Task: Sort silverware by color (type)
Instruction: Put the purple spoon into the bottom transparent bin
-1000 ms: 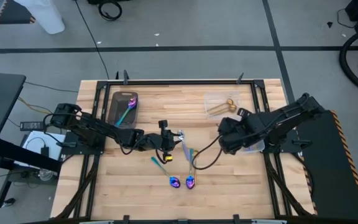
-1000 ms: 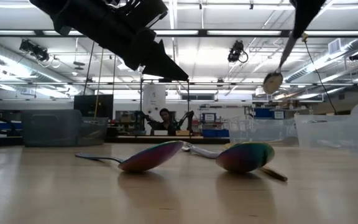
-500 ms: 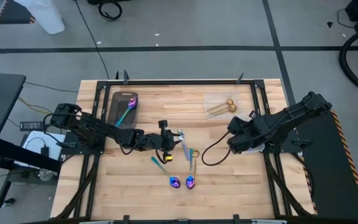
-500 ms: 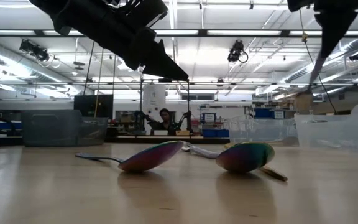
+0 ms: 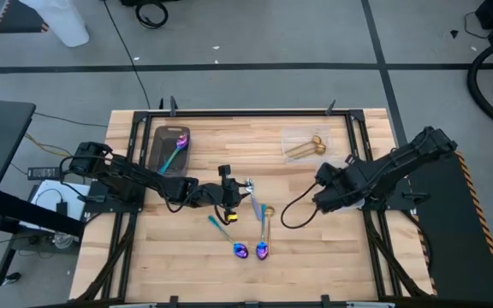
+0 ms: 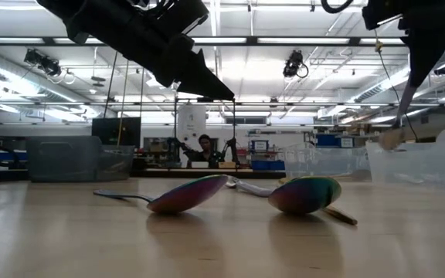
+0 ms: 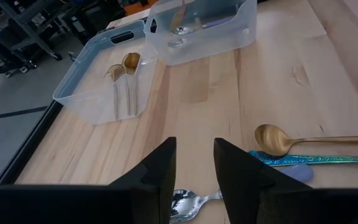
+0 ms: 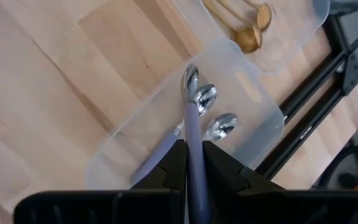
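My right gripper [image 8: 190, 149] is shut on a silver spoon [image 8: 190, 106], over the clear container [image 8: 263, 134] near the table's right edge [image 5: 349, 202]. Two silver spoons [image 8: 206, 97] lie in that container. My left gripper [image 7: 191, 171] is open and hovers above the table's middle [image 5: 233, 199]. Under it lies another silver spoon [image 7: 188, 202]. Nearby lie a gold spoon [image 7: 272, 138] and a teal-handled one [image 7: 303, 160]. Two iridescent spoons [image 6: 188, 193] [image 6: 304, 194] rest bowl-down near the table's near edge. One more iridescent spoon [image 5: 175, 152] lies in the dark tray [image 5: 159, 158]. My right gripper pinches the silver spoon's handle [image 8: 192, 134] between its two fingers, coming from above and lying along it. The spoon hangs below the fingers, lifted clear, and its bowl [image 8: 190, 81] points down into the clear container above the two silver spoons.
A second clear container [image 5: 294, 141] with gold spoons [image 5: 308, 146] stands toward the far right. Black frame rails [image 5: 366, 171] run along the table's edges. Bare wood lies between the centre spoons and the containers [image 5: 298, 184]. A person [image 6: 205, 147] sits far behind the table.
My right gripper has carried the silver spoon a little further toward the right edge, over the clear container, and lowered it, so that the bowl hangs lower. My left arm and the spoons on the table have stayed put.
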